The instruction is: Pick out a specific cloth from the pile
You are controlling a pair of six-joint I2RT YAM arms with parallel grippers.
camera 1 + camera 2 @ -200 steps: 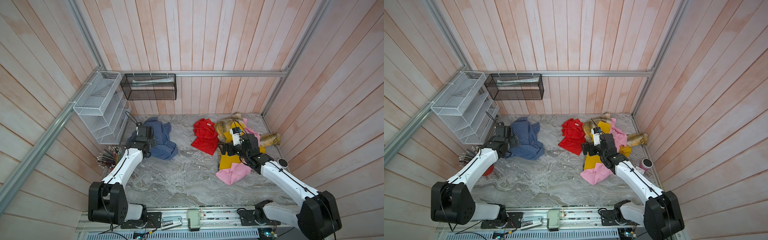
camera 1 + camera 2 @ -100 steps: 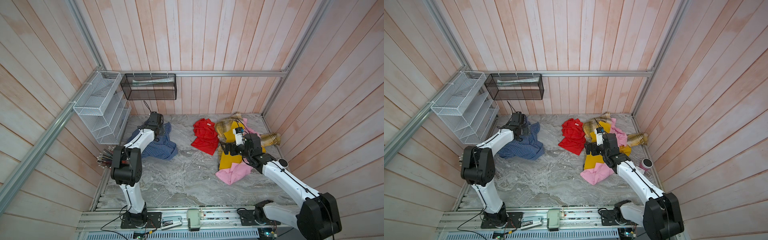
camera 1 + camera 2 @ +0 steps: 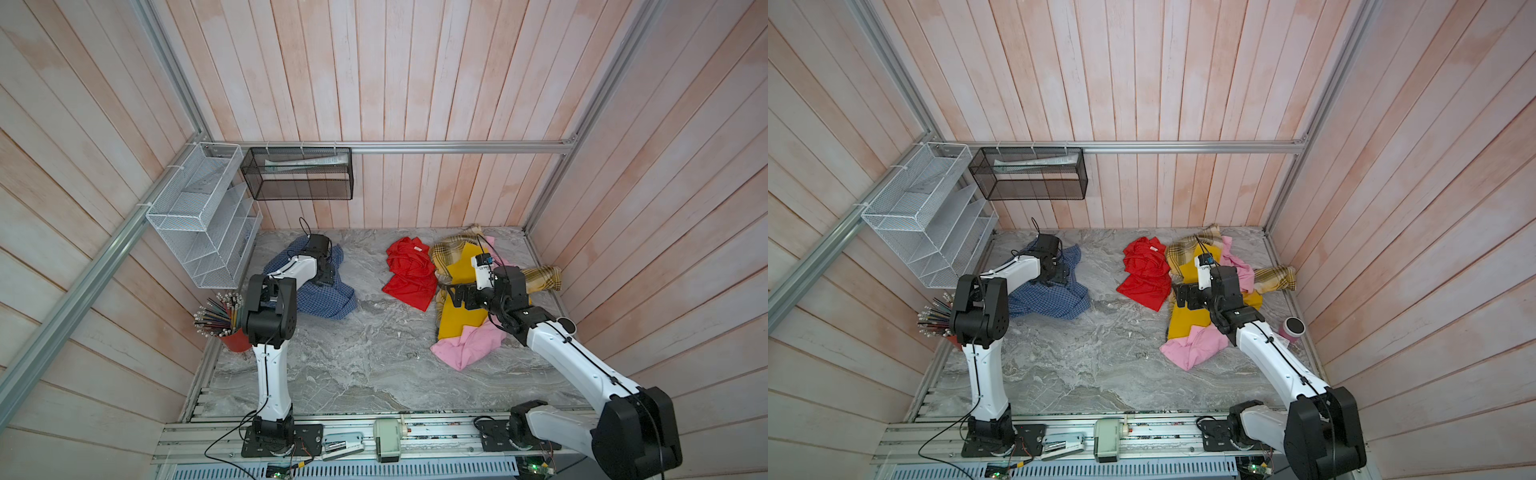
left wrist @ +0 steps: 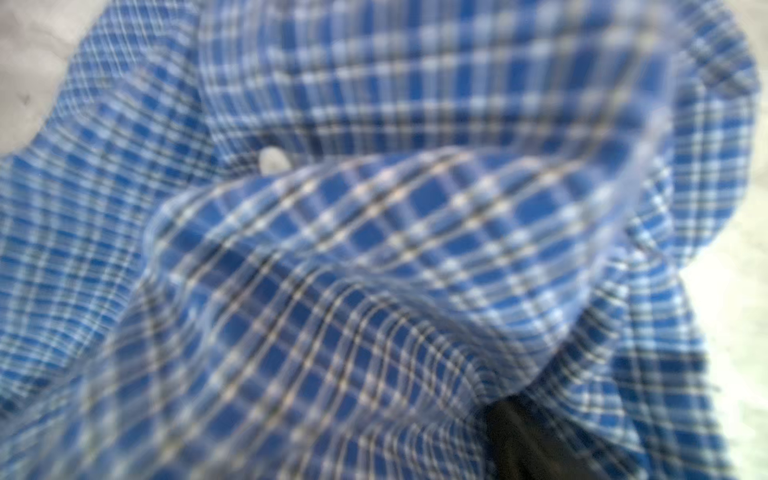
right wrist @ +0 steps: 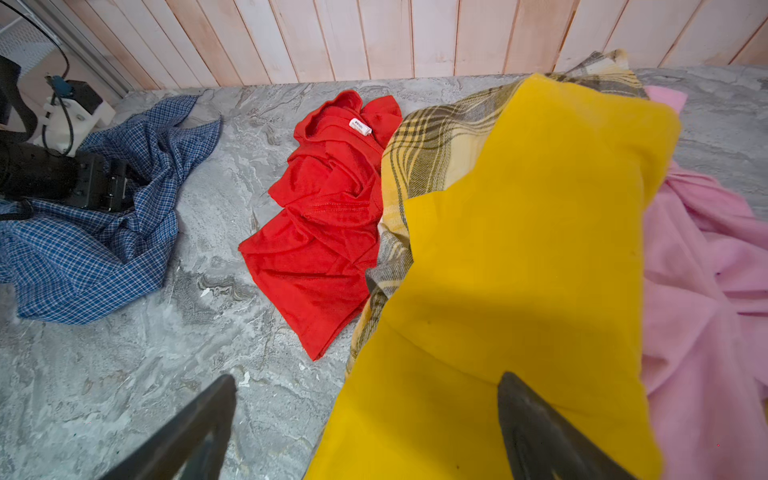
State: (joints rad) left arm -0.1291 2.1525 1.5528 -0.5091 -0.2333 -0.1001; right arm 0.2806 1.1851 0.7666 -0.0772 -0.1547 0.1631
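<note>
Grey marble table (image 3: 374, 374), cloths in two groups. On the right, the pile (image 3: 459, 320): mustard, plaid and pink, with a red cloth (image 3: 409, 276) touching its left edge. Blue-check cloth (image 3: 322, 299) lies crumpled at back left, well apart. The left gripper (image 3: 1059, 275) is sunk in its folds, finger spacing impossible to tell. The right gripper (image 5: 365, 376) is over the mustard edge, fingers wide apart, empty.

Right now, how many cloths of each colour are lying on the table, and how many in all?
Blue check cloth: 1
Red cloth: 1
Plain yellow cloth: 1
Yellow-brown plaid cloth: 1, it seems, showing in two patches
Pink cloth: 1, it seems, showing in two patches
Total: 5
</note>
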